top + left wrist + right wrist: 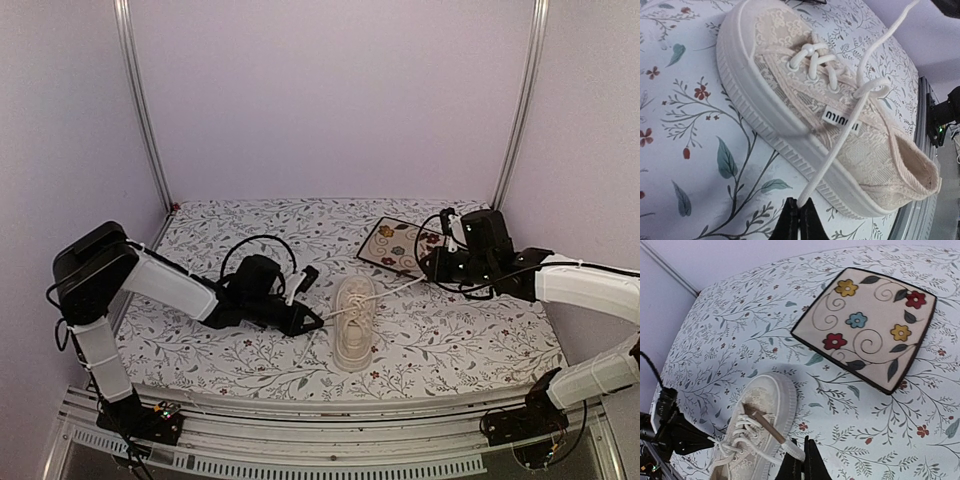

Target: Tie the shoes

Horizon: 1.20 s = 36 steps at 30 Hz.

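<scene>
The cream-white sneaker (354,322) lies on the floral cloth between the arms, toe pointing away from the bases. It also shows in the left wrist view (840,125) and the right wrist view (752,432). My left gripper (312,320) sits just left of the shoe, shut on one white lace (827,167) that runs taut from the eyelets. My right gripper (432,268) is to the shoe's upper right, shut on the other white lace (795,449), stretched taut across the toe side. The two laces cross over the tongue.
A square floral tile (400,246) with a dark rim lies behind the shoe, under my right arm; it fills the upper right of the right wrist view (867,327). Metal posts and lilac walls close in the back. A metal rail runs along the near edge.
</scene>
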Available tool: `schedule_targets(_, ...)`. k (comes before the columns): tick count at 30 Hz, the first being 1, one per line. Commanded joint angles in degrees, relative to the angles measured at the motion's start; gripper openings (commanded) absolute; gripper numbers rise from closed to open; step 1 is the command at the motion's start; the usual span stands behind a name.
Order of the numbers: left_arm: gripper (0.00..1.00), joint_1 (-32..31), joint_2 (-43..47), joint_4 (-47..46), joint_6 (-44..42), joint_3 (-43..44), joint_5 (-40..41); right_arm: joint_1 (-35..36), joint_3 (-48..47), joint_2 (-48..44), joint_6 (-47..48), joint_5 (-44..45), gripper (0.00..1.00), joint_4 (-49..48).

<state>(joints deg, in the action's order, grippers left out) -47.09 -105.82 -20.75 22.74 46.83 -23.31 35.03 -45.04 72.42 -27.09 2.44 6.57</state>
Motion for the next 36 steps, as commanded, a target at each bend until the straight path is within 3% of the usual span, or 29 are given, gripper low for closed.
schedule_targets(1,0.0,-0.3,6.7,-1.6,3.1,-4.9,8.1,-5.1,2.7,-4.0,-3.6,2.8,0.02,4.2)
schedule_targets(10,0.0,-0.1,12.3,3.6,4.2,-6.8,11.0,-14.5,6.5,-10.6,-5.8,7.2,0.02,12.0)
schedule_targets(18,0.0,1.2,12.9,3.8,4.2,-6.1,10.2,-25.3,12.7,-7.8,-6.6,1.6,0.02,10.7)
schedule_targets(24,0.0,1.4,13.3,3.0,4.3,-5.6,8.3,-25.6,14.5,-5.2,-8.4,-0.5,0.02,8.1)
schedule_targets(29,0.0,0.7,13.0,4.6,1.5,0.3,6.9,-25.6,13.5,-7.3,-7.3,-3.1,0.02,6.8)
schedule_targets(36,0.0,-1.2,6.9,3.0,-0.8,10.6,4.8,-25.1,8.4,-7.2,-4.6,-17.1,0.02,2.5)
